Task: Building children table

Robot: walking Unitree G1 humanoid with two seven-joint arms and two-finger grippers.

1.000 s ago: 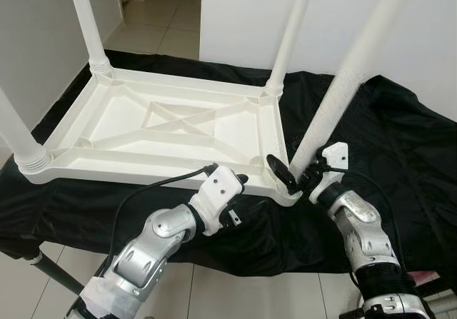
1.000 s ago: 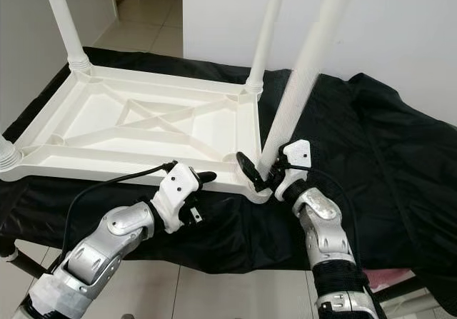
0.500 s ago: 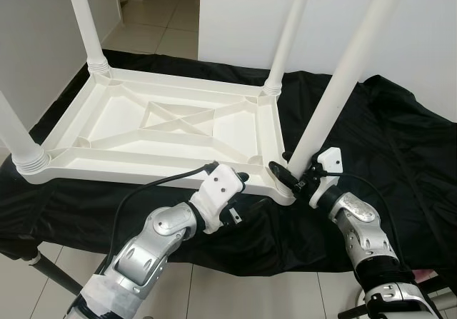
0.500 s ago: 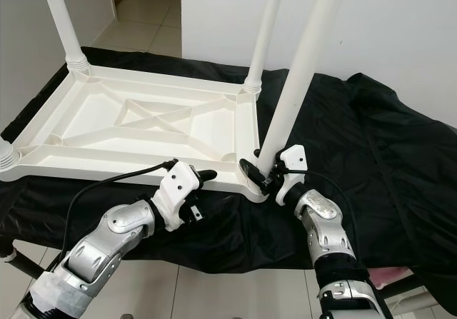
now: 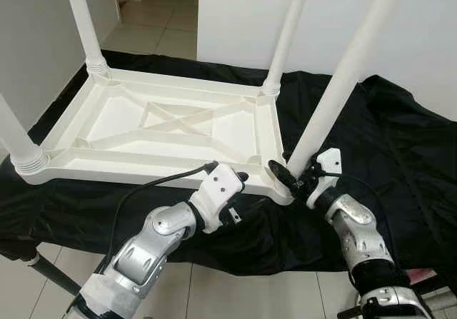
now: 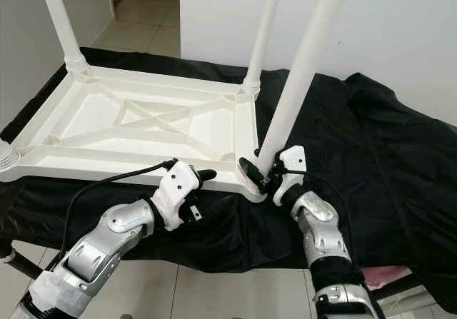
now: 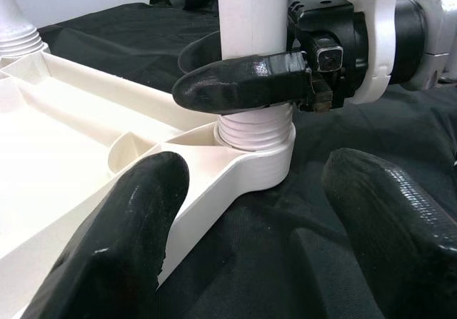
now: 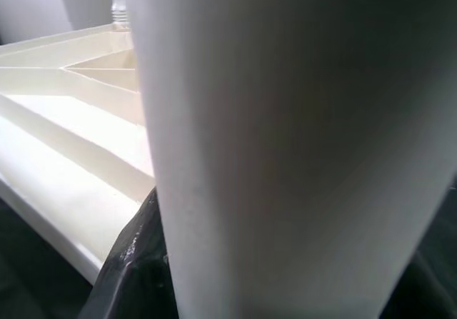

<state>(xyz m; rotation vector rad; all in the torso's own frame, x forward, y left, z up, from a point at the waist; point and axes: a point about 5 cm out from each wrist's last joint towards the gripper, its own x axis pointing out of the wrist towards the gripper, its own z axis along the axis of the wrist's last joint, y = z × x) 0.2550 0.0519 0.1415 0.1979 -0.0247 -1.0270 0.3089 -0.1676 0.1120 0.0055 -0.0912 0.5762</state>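
Inverted white plastic children's table top (image 5: pixel 171 130) with cross-braced underside, lying on a black cloth (image 5: pixel 400 140) draped over a raised surface. Three round white plastic legs stand upright in corner sockets: far-left leg (image 5: pixel 80 19), far-right leg (image 5: pixel 289 26), and near-left leg (image 5: pixel 14 137).

Right gripper (image 5: pixel 294 178): its two black fingers are closed around the base of the fourth white plastic leg (image 5: pixel 343 83), just above the ribbed end. One finger (image 7: pixel 243 83) crosses the front of the leg; the other lies behind it. The leg's ribbed end sits in the near-right corner socket (image 7: pixel 260 158), directly below the gripper, and the leg leans slightly away from the table top as it rises. In the right wrist view the leg (image 8: pixel 285 140) stands immediately before the camera, with the table's ribs beyond.

Left gripper (image 5: pixel 239 180): fingers spread wide and holding nothing, one finger (image 7: pixel 121 240) over the table's near rim, the other (image 7: pixel 396 233) over the cloth. The socketed corner lies just ahead of it, between the fingers' line, untouched.

Tiled floor (image 5: pixel 164 19) beyond the table.
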